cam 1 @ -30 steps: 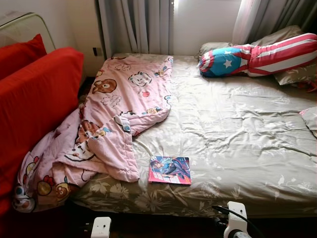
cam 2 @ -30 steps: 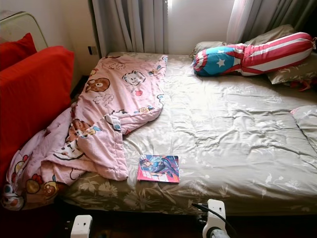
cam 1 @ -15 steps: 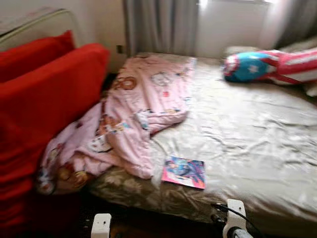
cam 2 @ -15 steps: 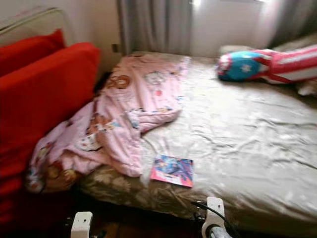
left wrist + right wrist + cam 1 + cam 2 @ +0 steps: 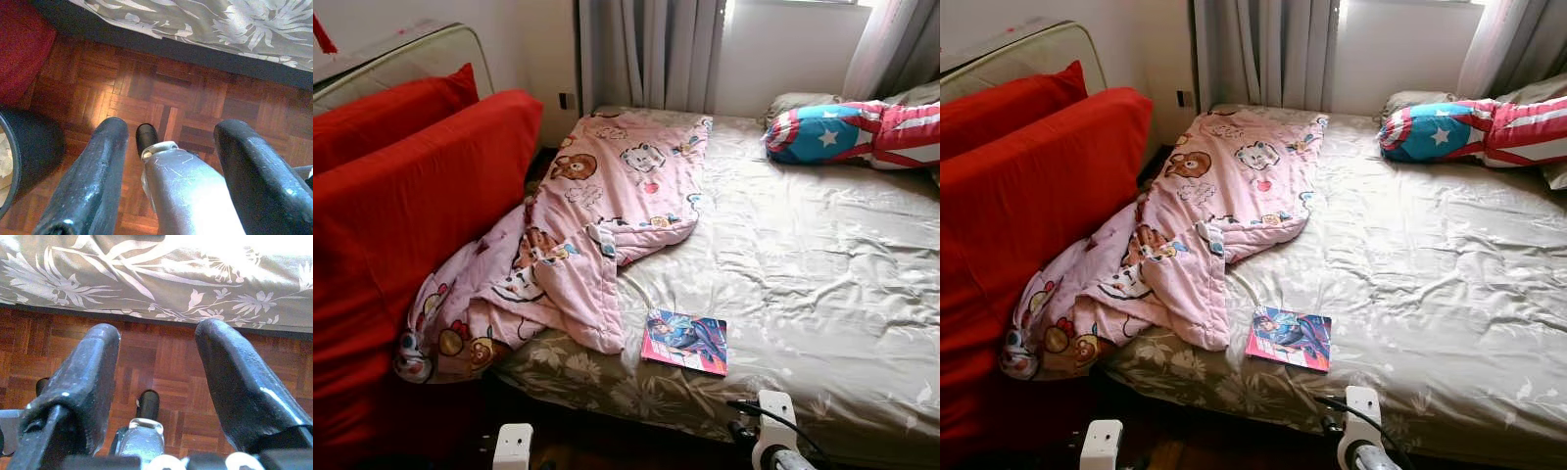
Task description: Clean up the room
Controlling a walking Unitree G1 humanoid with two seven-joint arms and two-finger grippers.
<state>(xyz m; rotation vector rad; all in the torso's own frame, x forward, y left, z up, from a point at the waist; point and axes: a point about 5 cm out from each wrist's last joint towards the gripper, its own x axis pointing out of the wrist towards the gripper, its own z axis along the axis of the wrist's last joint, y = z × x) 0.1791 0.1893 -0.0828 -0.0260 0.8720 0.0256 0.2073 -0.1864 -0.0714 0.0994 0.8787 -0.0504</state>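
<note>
A: Robot stands at the bed's (image 5: 822, 264) foot, approach step. Both arms hang low, left gripper (image 5: 166, 181) and right gripper (image 5: 156, 396) spread wide, holding nothing.

B: Targets?

A: 1 glossy flat book (image 5: 684, 341) near the mattress edge; soft pink quilt (image 5: 597, 225) crumpled beside it, sliding off. Next: keep turning left, probably book first.

Daylight pours through the window (image 5: 793, 49) behind the curtains (image 5: 651, 54), glaring on the bedsheet (image 5: 822, 255) — frames sharp, floor under the bed (image 5: 607, 441) in deep shadow — wrist views' black fingers (image 5: 88, 186) softly blurred.
</note>
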